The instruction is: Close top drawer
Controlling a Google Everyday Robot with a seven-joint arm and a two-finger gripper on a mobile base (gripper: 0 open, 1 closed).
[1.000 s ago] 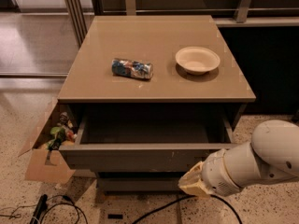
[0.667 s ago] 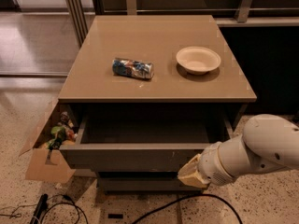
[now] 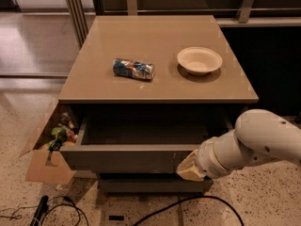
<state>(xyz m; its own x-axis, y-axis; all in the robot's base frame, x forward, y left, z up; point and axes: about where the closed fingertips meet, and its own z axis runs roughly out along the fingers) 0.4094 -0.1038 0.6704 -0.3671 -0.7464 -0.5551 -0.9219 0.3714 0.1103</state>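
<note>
The top drawer (image 3: 127,157) of the grey-brown cabinet stands pulled out, its plain interior empty and its flat front panel facing me. My gripper (image 3: 188,168) is at the end of the white arm, low at the right end of the drawer's front panel, touching or nearly touching it. The tan tip is all that shows of it. A lower drawer front (image 3: 150,185) sits below, pushed in.
On the cabinet top (image 3: 155,86) lie a crushed can (image 3: 133,68) and a cream bowl (image 3: 199,60). A cardboard box of clutter (image 3: 49,147) stands on the floor at the cabinet's left. Black cables (image 3: 188,204) run across the floor in front.
My arm has moved left and slightly up, bringing the gripper closer to the drawer's front panel. The drawer looks the same, still open.
</note>
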